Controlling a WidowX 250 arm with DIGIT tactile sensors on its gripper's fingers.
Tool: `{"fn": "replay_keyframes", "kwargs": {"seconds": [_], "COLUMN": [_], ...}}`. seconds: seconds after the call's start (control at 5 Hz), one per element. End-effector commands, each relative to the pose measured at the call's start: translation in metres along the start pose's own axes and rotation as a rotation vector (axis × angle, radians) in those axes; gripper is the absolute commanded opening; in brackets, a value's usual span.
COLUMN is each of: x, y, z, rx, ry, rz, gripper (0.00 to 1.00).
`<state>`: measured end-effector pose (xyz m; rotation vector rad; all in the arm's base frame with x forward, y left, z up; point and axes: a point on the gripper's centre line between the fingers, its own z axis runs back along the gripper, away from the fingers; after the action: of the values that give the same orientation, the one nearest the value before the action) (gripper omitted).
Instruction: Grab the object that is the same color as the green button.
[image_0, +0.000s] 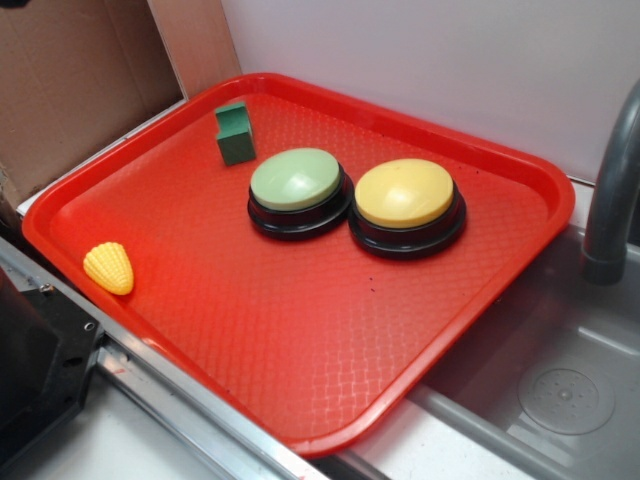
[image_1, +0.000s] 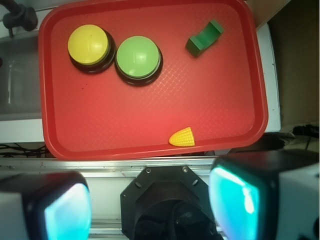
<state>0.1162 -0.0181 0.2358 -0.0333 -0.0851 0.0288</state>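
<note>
Fingers (image_1: 65, 212) stand wide apart and hold nothing in the wrist view, hanging well clear of the red tray (image_0: 300, 330) and off its near edge. Near the tray's far left corner in the exterior view sits the small dark green block (image_0: 235, 133), resting alone on the tray floor, a little way from the green button (image_0: 296, 180). That button sits just beside the yellow button (image_0: 405, 194), and a yellow corn toy (image_0: 109, 268) lies by the near left rim.
</note>
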Motion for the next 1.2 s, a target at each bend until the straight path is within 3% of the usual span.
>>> {"fn": "replay_keyframes", "kwargs": {"seconds": [0.0,0.4,1.0], "x": [0.0,0.024,0.098], "y": [0.0,0.012,0.067], "z": [0.0,-0.033,-0.119], "rx": [0.0,0.001,0.165], "ry": [0.0,-0.044,-0.204], "rz": [0.0,0.249,0.831], "gripper": [1.0,1.0,1.0]}}
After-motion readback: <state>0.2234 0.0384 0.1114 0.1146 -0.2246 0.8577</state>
